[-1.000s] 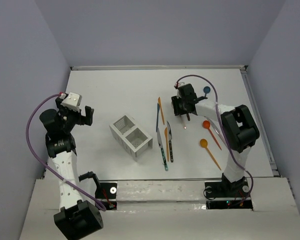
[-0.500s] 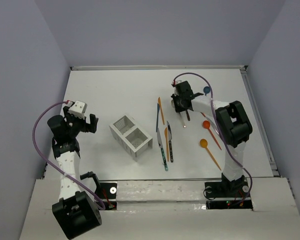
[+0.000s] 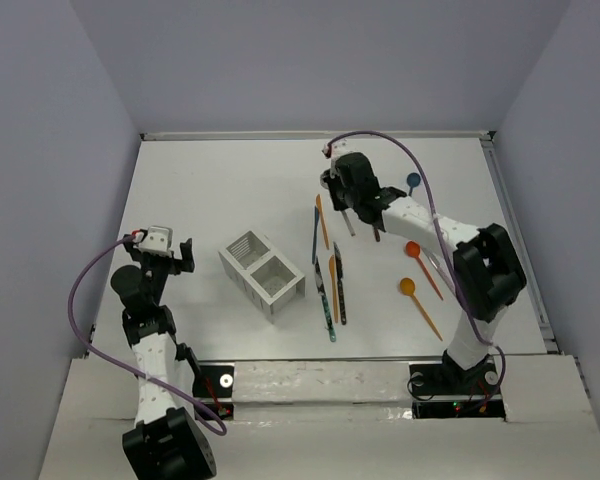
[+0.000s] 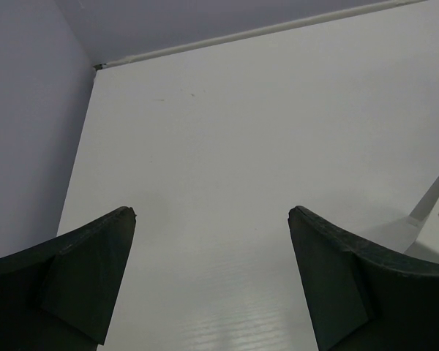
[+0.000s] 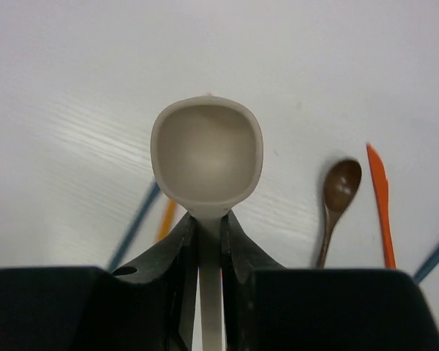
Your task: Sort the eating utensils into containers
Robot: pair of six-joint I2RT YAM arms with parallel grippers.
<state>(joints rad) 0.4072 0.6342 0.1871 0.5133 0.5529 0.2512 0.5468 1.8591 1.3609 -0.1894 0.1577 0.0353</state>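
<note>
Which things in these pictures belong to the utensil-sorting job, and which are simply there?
Job:
- beige spoon, clamped in the right gripper
- divided white box
- on the table: orange spoons, blue spoon, dark brown spoon, orange knife, cluster of utensils beside the box

Simply there:
- purple cables
- left gripper, open, holding nothing

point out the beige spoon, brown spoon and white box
beige spoon (image 5: pixel 206 161): right wrist view, its bowl
brown spoon (image 5: pixel 342 184): right wrist view, its bowl
white box (image 3: pixel 250 287): top external view, its side wall
</note>
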